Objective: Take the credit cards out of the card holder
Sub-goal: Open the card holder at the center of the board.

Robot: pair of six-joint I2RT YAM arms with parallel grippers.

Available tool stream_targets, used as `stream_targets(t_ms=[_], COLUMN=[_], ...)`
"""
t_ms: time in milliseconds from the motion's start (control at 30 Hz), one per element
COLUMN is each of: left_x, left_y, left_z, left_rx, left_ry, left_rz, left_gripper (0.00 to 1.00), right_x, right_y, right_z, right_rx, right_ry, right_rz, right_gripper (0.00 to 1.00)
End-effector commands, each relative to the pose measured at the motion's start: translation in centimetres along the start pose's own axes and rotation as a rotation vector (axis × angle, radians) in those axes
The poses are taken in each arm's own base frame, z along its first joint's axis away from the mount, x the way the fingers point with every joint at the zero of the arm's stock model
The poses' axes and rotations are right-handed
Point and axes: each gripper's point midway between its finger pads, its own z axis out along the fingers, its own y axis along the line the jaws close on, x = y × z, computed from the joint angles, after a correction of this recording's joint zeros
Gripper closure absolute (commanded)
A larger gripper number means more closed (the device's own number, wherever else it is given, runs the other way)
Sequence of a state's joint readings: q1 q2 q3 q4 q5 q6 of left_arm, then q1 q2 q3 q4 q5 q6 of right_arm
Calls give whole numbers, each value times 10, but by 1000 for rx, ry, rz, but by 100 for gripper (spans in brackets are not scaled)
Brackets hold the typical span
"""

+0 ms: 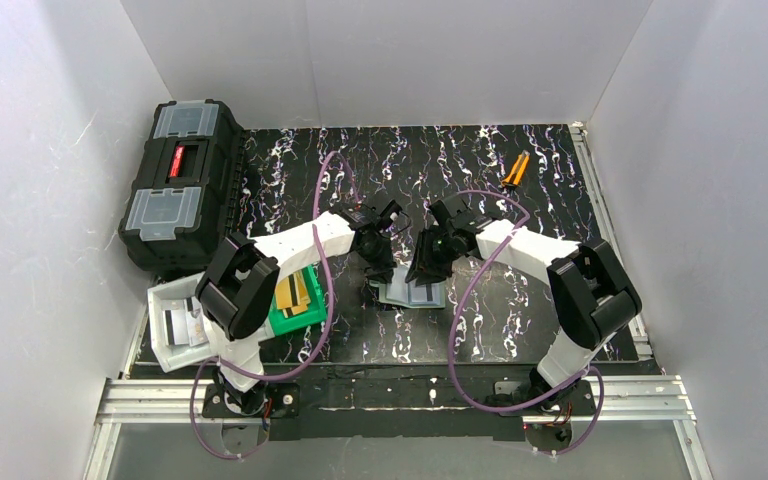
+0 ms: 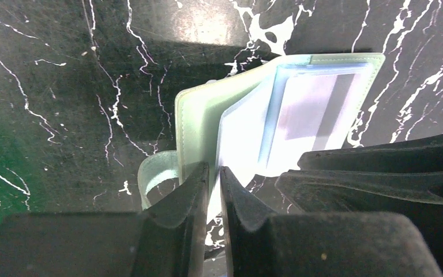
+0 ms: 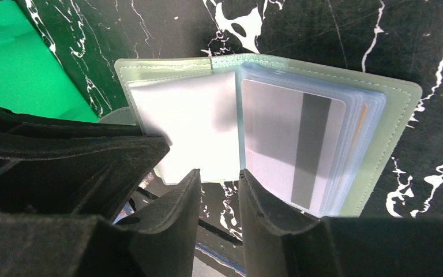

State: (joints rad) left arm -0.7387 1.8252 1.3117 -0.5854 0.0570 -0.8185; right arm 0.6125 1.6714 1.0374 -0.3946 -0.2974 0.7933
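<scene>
"How would that pale grey-green bifold card holder point(image 3: 401, 133) have handled, did you reckon?"

"Light and floppy, I judged. It lay open on the black marbled surface point(image 1: 560, 200), midway between the two arms. Its glossy clear plastic sleeves point(image 3: 184, 127) looked soft and slippery, likely to buckle if tugged. Better to pin a cover down and pinch a card at the sleeve's mouth."

"And the cards themselves?"

"Thin, stiff and slick, I'd say. A pale plastic credit card with a dark stripe point(image 3: 288, 144) sat in the top sleeve on the right-hand panel."

"The grippers?"

"The left gripper point(image 2: 214, 184) was clenched on a sleeve at the holder's edge, as far as I could tell. The right gripper point(image 3: 219, 179) stood narrowly parted at a sleeve's edge, grasping nothing I could see."

"Counts?"

"One holder. One bright green plastic bin point(image 1: 285, 322) with at least two gold-tan cards point(image 1: 293, 292). One white plastic bin point(image 1: 165, 350) with at least two striped cards point(image 1: 175, 325). In the holder, one card was plain, and an orange edge behind hinted at more."
</scene>
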Motion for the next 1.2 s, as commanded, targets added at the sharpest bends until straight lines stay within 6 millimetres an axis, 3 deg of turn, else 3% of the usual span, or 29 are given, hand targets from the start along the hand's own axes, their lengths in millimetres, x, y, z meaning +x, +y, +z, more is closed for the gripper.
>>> stream_targets(t_ms=[0,200,467,800,1167], left_x=[-1,1,6,-16,-36], left_y=[14,38,50,33,6], left_z=[-7,17,35,-11,-47], left_rx=[-52,-175,-227,-183,-92], left_ry=[-12,21,50,-50,-115], left_rz=[42,91,111,142,199], left_gripper=[88,91,94,89,82], right_x=[-3,-4,-3,-9,-8], right_y=[-3,-7,-16,-40,-43], right_z=[-10,-12,-13,-21,-19], right_rx=[25,43,78,167,177], right_ry=[-36,-41,-55,-96,-88], right_rz=[-24,-36,-43,-62,-73], right_gripper=[62,63,63,63,63])
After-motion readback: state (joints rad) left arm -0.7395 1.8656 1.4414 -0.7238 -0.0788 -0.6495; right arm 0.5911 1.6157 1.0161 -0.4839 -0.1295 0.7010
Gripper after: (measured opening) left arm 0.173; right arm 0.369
